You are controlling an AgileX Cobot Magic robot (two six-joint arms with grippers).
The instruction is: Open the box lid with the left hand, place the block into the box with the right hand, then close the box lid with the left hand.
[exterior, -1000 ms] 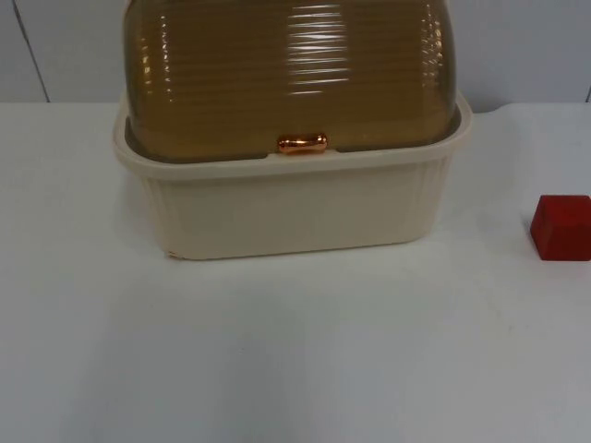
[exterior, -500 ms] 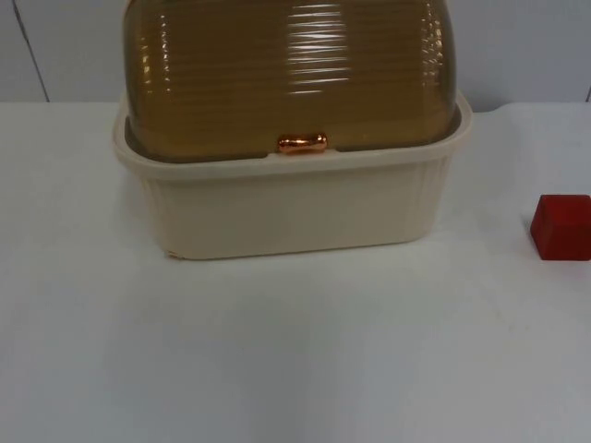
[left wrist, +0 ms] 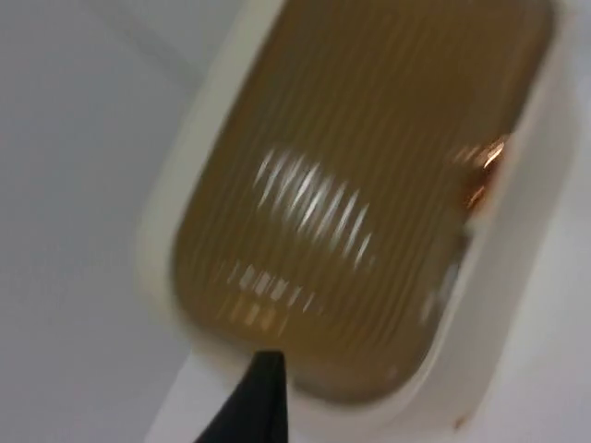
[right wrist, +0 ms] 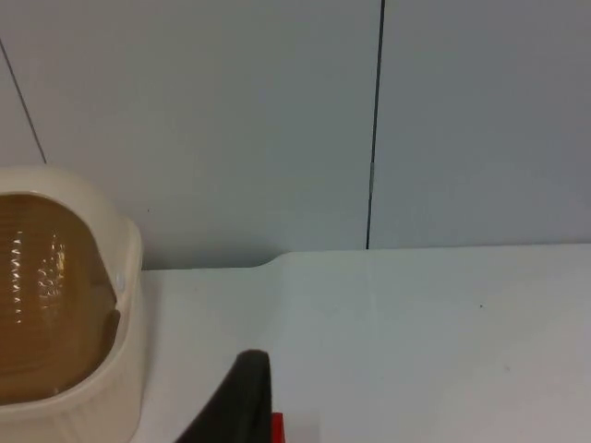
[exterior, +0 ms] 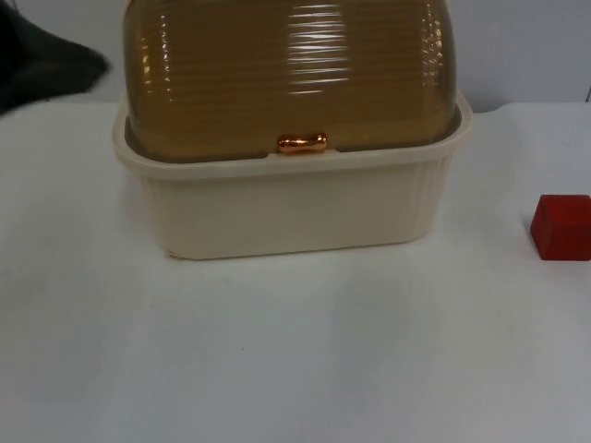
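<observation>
Table [exterior: 305, 360]: white top, carries everything listed here.

Box [exterior: 295, 208]: cream, ribbed walls, standing at the back of the table. In the left wrist view it lies ahead of and below the left gripper's jaws.

Lid [exterior: 291, 74]: amber, see-through, ribbed dome, shut down on the box rim. Risk: the curved, glossy surface gives fingers little to hold; a push on the dome instead of the handle would likely slide the whole box back, since nothing holds it down.

Left arm [exterior: 42, 60]: dark shape beside the box's left rear corner. Left gripper [left wrist: 263, 392]: one black fingertip seen above the lid's near end; I cannot tell whether the jaws are released or clenched. Risk: approaching from this end, it may miss the handle, which sits midway along the lid's front edge.

Block [exterior: 561, 226]: red cube, well apart from the box on its right side, untouched. Its red edge [right wrist: 278, 429] shows just beside the right gripper's fingertip [right wrist: 242, 397]; jaw state cannot be told. This arm waits. Risk: a sideways nudge could push the block off the table edge.

Handle [exterior: 302, 143]: small copper knob, front centre of the lid. Risk: small and smooth, easy to slip from.
</observation>
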